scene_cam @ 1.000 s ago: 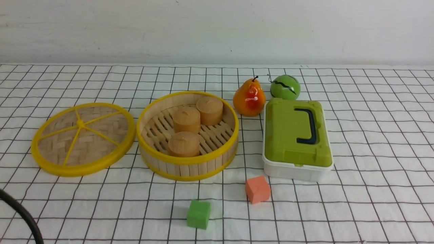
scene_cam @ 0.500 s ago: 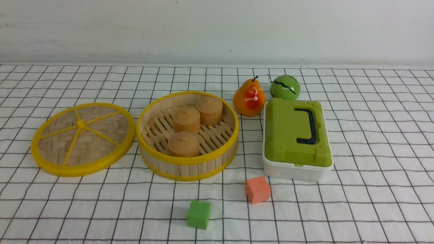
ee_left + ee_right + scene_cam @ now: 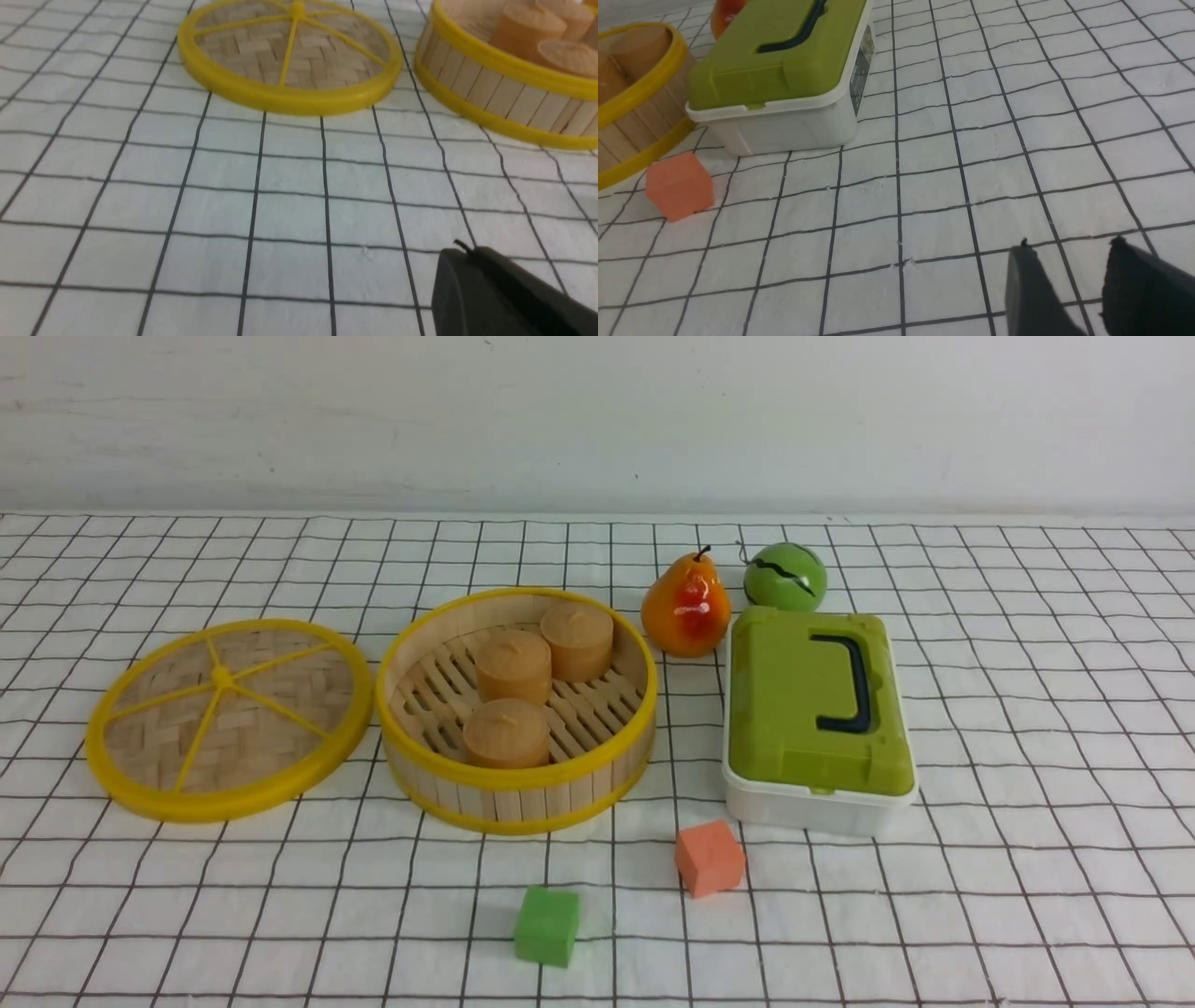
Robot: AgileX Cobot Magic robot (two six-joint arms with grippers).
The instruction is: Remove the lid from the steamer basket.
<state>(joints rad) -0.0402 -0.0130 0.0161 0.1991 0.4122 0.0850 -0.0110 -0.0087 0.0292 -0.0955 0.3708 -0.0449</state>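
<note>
The lid point(image 3: 229, 721), a woven disc with a yellow rim and thin spokes, lies flat on the cloth just left of the steamer basket point(image 3: 523, 798). The basket stands uncovered, with three brown cylinders point(image 3: 513, 665) on its slatted floor. Neither gripper shows in the front view. In the left wrist view, my left gripper point(image 3: 462, 252) is shut and empty, low over the cloth, well short of the lid point(image 3: 289, 56) and basket point(image 3: 495, 93). In the right wrist view, my right gripper point(image 3: 1069, 247) is open over bare cloth, with nothing between its fingers.
A white box with a green top point(image 3: 817, 709) sits right of the basket. Behind it are a pear point(image 3: 686, 607) and a green ball point(image 3: 784, 576). An orange cube point(image 3: 709, 857) and a green cube point(image 3: 547, 924) lie in front of the basket.
A dark cable at the lower left corner of the front view one second ago has left the picture. The lid, basket and other objects have not moved.
</note>
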